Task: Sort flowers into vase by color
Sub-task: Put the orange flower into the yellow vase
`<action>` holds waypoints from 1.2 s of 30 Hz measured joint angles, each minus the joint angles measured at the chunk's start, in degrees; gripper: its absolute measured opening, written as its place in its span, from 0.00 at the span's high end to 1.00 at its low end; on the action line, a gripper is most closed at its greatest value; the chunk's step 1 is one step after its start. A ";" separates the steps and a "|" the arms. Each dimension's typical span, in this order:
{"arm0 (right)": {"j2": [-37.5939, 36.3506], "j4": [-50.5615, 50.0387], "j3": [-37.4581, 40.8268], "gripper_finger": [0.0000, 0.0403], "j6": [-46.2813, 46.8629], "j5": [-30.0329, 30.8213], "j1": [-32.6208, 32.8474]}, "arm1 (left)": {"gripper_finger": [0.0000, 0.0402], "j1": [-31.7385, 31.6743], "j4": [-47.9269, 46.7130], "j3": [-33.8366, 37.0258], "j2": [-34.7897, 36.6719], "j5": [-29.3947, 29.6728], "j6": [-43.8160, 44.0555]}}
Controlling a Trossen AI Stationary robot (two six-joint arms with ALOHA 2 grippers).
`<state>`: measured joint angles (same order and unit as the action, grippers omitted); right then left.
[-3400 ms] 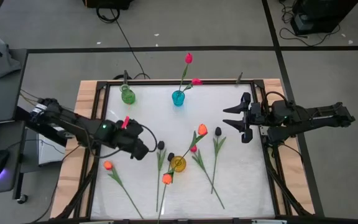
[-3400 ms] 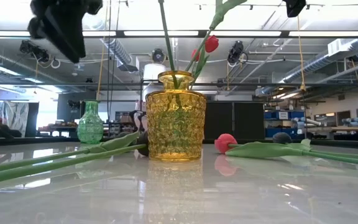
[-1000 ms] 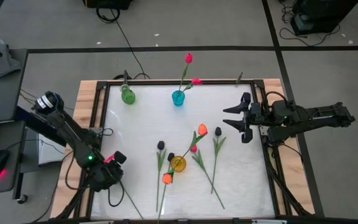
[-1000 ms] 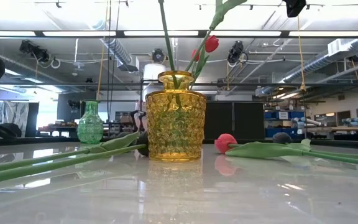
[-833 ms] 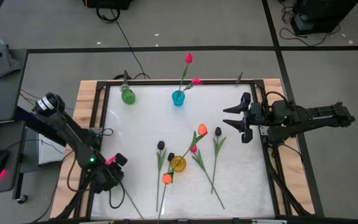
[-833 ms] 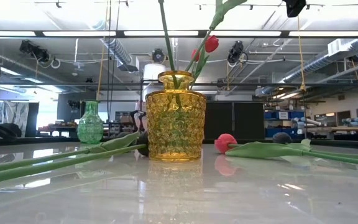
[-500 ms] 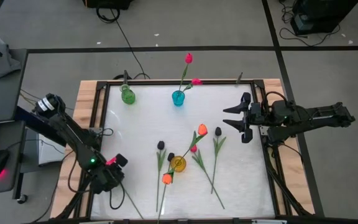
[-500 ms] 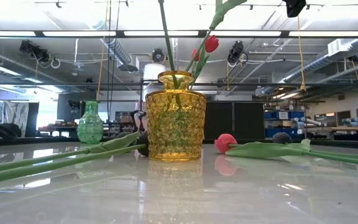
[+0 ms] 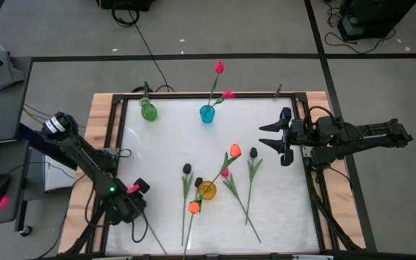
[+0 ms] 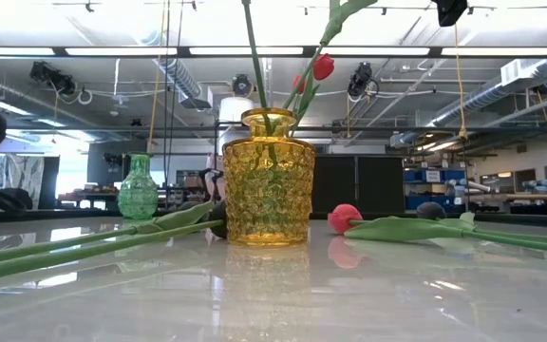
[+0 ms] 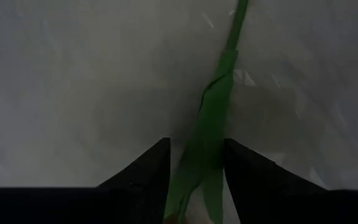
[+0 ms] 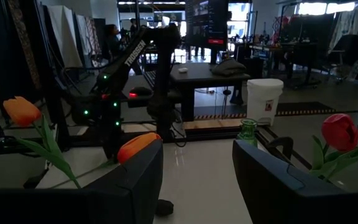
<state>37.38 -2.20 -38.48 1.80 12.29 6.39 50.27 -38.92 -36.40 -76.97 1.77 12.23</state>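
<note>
Your left gripper (image 9: 132,209) sits low over the near-left corner of the bench (image 9: 165,144), fingers partly apart with a green tulip stem (image 11: 211,118) running between them; from the left wrist view you can't tell whether the pads press on it. That stem's bud is hidden under the gripper.

Your right gripper (image 9: 273,137) hovers over the bench's right side, jaws part open and holding nothing.

The yellow vase (image 9: 207,190) stands near the middle front and holds two orange tulips (image 9: 235,151). Beside it lie a black tulip (image 9: 186,169), another black tulip (image 9: 253,153) and a pink-red tulip (image 9: 224,173); a third black bud lies close against the vase.

At the far edge, the blue vase (image 9: 206,114) holds two pink-red tulips (image 9: 219,68), and the green vase (image 9: 149,111) stands to its left.
</note>
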 joint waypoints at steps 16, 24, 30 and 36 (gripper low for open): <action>-0.02 0.00 0.00 0.50 -0.01 -0.01 0.01 | 0.91 -0.99 -0.35 0.00 0.03 -0.59 0.04; -0.02 0.00 0.00 0.50 -0.01 0.00 0.02 | 0.97 -1.52 -0.91 0.00 0.10 -0.60 1.43; -0.02 0.00 0.00 0.50 -0.02 -0.02 0.00 | 0.98 -4.04 -2.04 0.00 2.11 -0.71 4.39; -0.02 0.00 0.00 0.50 0.00 -0.01 0.00 | 0.98 -6.81 -2.89 -0.24 5.16 -0.48 5.22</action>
<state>37.36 -2.20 -38.48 1.80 12.28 6.39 43.46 -41.81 -36.65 -71.81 1.28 17.45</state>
